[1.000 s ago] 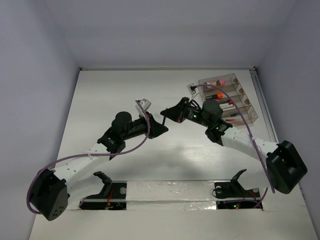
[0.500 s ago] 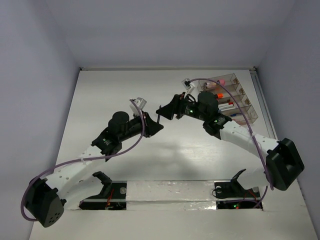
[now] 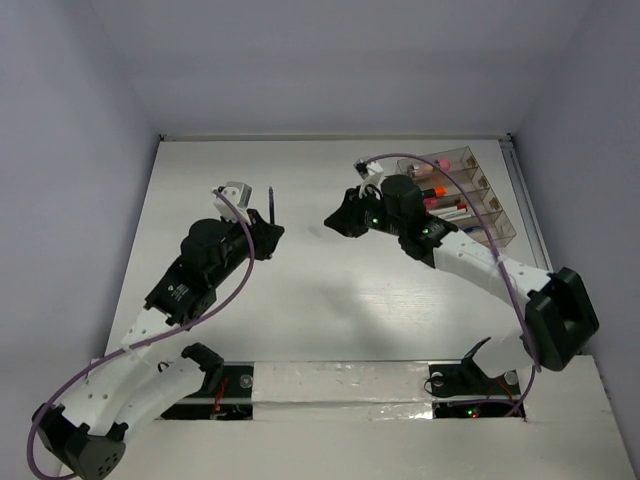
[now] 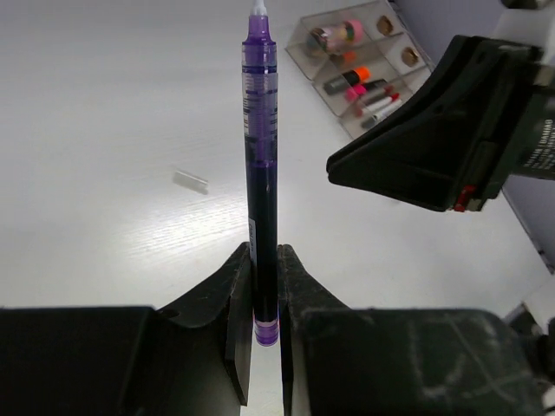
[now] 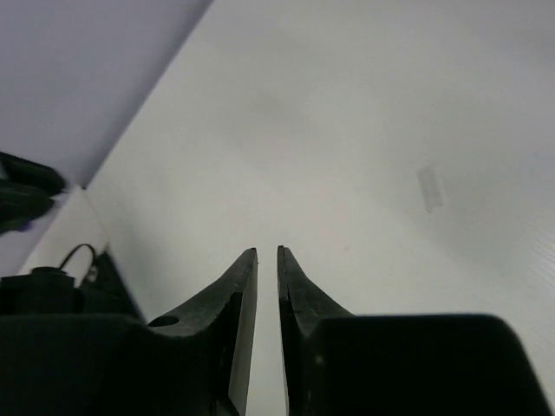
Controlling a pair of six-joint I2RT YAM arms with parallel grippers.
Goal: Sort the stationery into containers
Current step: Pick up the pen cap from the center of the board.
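pinching a purple pen [image 4: 260,173] upright, our left gripper [image 4: 264,253] hangs above the white table [image 3: 300,320], well apart from the clear organiser [image 3: 462,155]; our right gripper [image 5: 267,253] shows a narrow, empty gap.

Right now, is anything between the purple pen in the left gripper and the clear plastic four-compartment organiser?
Yes. The right gripper sits on the direct line from the purple pen in the left gripper to the clear plastic organiser.
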